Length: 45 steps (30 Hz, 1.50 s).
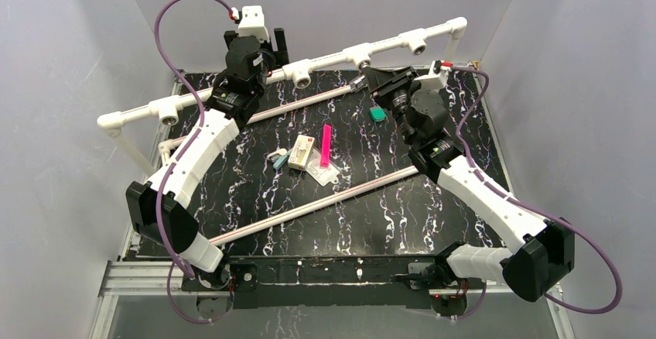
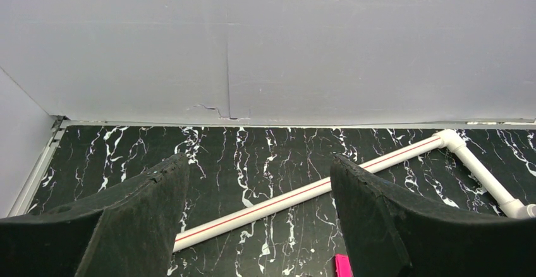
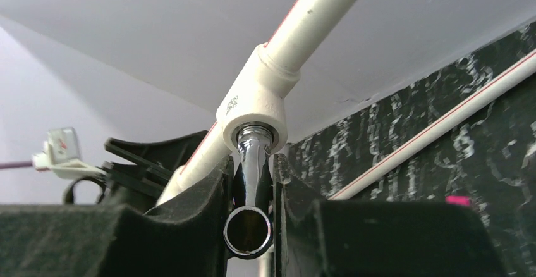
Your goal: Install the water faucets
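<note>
My right gripper (image 3: 253,185) is clamped on the faucet (image 3: 251,157), one pad on each side of its chrome body, with the open spout pointing back toward my wrist camera. The faucet's threaded end sits in the mouth of a white socket (image 3: 253,109) on the raised rail (image 1: 333,58), so I judge the step in hand is screwing it in. I cannot tell how far the thread has gone in; the socket's lip hides it.

The next move calls for turning about the socket's own axis, with the faucet kept square to the mouth so that the thread does not cross. A light push inward would help it bite. My wrist will likely run out of turn, so I expect to let go, wind back and grip again.

Room is tight. The wall (image 3: 158,43) stands close behind the rail, and the rail runs just above my fingers, so any swing upward meets pipe. Below and to the side lies a striped pipe (image 3: 442,122) on the table (image 1: 371,200), with a green piece (image 1: 377,113) near my wrist. The freest way out is straight back along the faucet's line.

My left gripper (image 2: 258,163) has its fingers wide apart and holds nothing; it sits further left along the rail, apart from my right.
</note>
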Tool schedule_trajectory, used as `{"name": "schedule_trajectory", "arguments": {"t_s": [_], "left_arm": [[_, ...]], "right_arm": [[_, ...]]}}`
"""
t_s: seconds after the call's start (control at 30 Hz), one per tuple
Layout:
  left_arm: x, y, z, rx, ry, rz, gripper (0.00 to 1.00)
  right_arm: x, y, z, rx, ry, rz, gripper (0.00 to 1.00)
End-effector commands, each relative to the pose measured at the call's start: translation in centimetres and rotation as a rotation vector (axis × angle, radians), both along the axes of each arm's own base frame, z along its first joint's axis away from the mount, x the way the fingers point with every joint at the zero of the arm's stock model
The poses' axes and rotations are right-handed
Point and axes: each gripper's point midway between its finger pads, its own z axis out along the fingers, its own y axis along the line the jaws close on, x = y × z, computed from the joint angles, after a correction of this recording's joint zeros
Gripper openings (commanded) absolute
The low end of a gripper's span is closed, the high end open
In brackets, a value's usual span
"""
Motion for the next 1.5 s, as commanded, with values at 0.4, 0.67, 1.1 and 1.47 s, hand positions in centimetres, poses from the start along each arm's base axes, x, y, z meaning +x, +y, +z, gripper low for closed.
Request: {"name": "schedule_trajectory", "arguments": {"t_s": [0.4, 0.67, 1.1, 1.47], "left_arm": [[-2.4, -2.8, -7.6, 0.095, 0.239, -0.134, 0.79], [-2.4, -2.8, -7.6, 0.098, 0.239, -0.132, 0.79], [-2.3, -2.8, -7.7, 0.097, 0.241, -0.133, 0.79], [-2.2, -3.0, -7.9, 0.097, 0.246, -0.139, 0.79]], "right_arm": [[-1.1, 1.6, 0.9, 0.725, 0.317, 0.145, 0.01], [-1.3, 1.5, 1.4, 0.704, 0.303, 0.145, 0.15], [-1.7, 1.1, 1.9, 0.672, 0.272, 0.138, 0.57], [-2.8, -0.3, 2.2, 0.638, 0.241, 0.111, 0.63]]}}
